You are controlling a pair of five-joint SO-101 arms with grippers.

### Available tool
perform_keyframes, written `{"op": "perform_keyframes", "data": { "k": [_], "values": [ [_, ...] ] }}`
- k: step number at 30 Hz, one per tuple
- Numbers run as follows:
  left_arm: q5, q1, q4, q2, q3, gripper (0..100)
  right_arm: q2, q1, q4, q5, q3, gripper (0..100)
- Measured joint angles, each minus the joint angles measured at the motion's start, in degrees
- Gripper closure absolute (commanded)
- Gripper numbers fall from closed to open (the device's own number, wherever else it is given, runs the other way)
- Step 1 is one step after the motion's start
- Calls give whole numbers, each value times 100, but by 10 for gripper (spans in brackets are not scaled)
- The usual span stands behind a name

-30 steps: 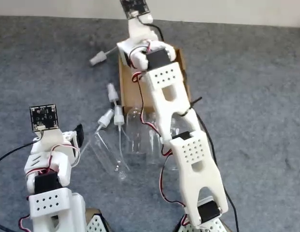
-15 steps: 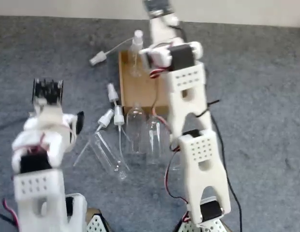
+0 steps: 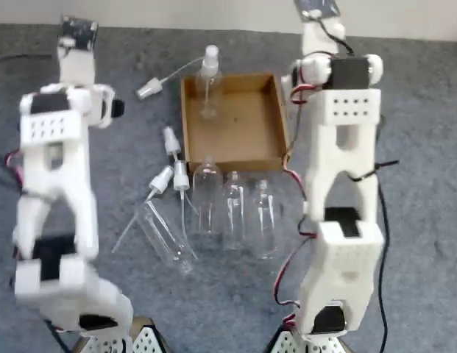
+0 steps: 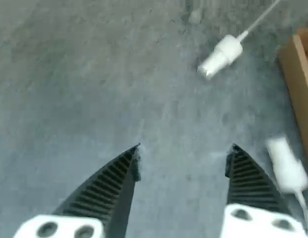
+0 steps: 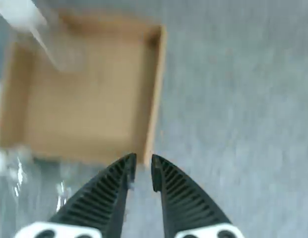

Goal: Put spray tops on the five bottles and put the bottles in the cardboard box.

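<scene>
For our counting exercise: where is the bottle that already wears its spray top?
High view: the capped bottle sits in the far left corner of the cardboard box, its top poking over the far wall.

- Overhead view: left arm (image 3: 51, 169) blurred, its base cut by the frame edge.
- Left wrist view: cardboard box (image 4: 298, 74) cut off, only one wall in frame; spray top (image 4: 287, 168) near it blurred.
- Right wrist view: capped bottle (image 5: 44, 34) in the box blurred and cut by the frame edge; loose bottles (image 5: 15, 183) outside the box smeared, count unclear.

Overhead, wrist cameras probably share the box (image 3: 246, 129).
</scene>
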Motion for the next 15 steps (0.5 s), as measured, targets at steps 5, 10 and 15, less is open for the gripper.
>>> {"op": "perform_keyframes", "data": {
  "k": [5, 10, 15],
  "values": [
    [0, 369, -501, 1864, -1644, 776, -782, 53, -167, 281, 2092, 993],
    [132, 580, -941, 3587, -3288, 780, -1556, 53, -1055, 299, 3851, 993],
    [484, 598, -1345, 5257, -5301, 780, -2444, 53, -1626, 334, 5442, 993]
  ]
}}
